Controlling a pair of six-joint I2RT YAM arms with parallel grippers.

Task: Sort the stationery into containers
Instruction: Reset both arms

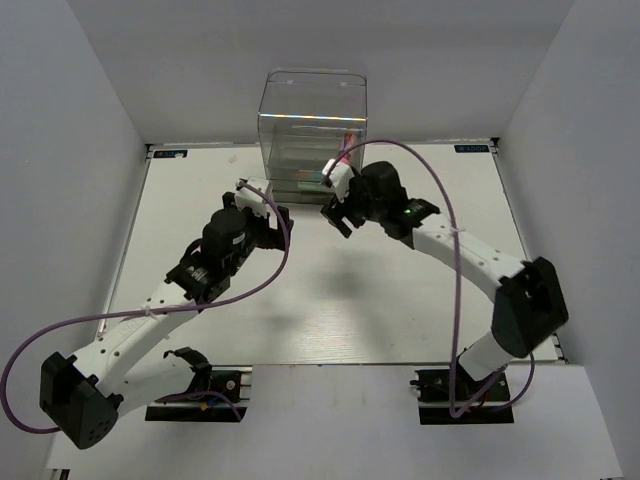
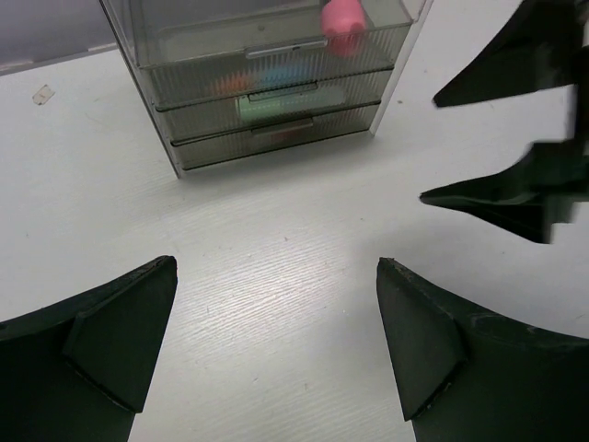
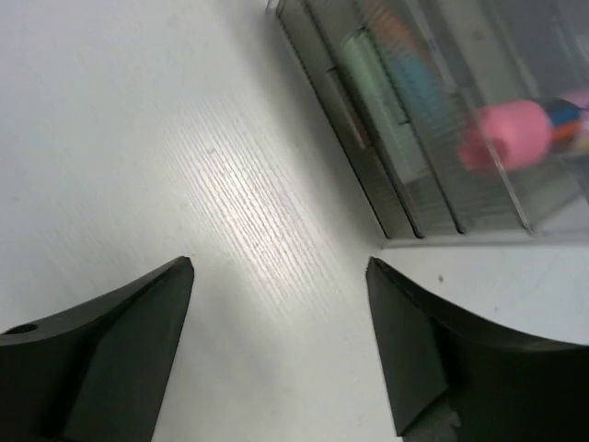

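Three drawers of the organizer (image 2: 198, 110) ahead of your left gripper (image 2: 276, 267) show orange marker (image 2: 230, 85), green marker (image 2: 276, 103), light-blue marker (image 3: 419, 87); pink tube (image 2: 342, 17) in top bin. Left gripper and right gripper (image 3: 279, 264) both spread, empty.

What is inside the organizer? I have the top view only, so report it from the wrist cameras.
Observer: A pink cap shows in the upper part of the organizer, and a green marker lies behind the shut drawer fronts.
Operator: Now confirm that neither arm is carrying anything.
Observer: Both are open and empty: the left gripper and the right gripper each show only bare table in the gap.
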